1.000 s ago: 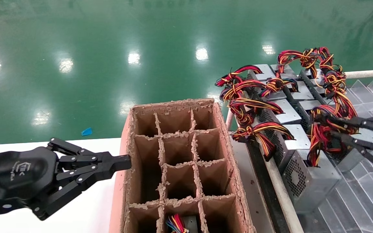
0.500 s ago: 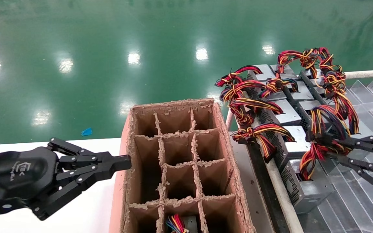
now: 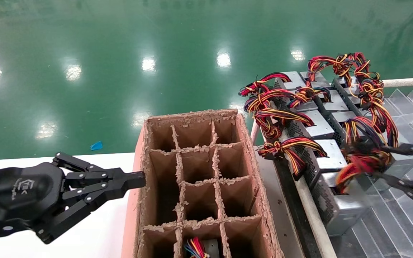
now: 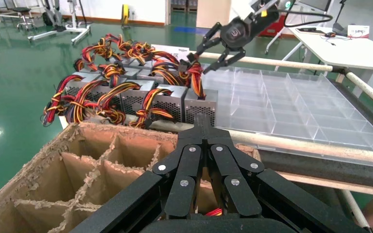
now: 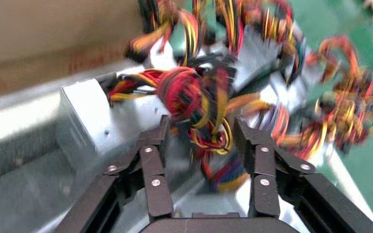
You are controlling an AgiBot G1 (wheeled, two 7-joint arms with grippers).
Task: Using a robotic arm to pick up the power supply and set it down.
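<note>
Head view: the left gripper is parked at the left wall of the cardboard divider box, fingers pressed together with nothing between them. On the right, the right gripper reaches in from the frame edge, its body cut off; its thin fingers straddle the red-yellow wire bundle of the nearest power supply, which sits at the front of a row of like units beside a clear plastic tray. Motion smear hides whether the fingers touch the wires.

Left wrist view: the left gripper shows its fingers closed over the box; far off, the right gripper hangs over the end unit's wires.

Right wrist view: the right gripper has its jaws parted, one on each side of the wire bundle; contact cannot be told. The power supply lies just beyond, blurred
</note>
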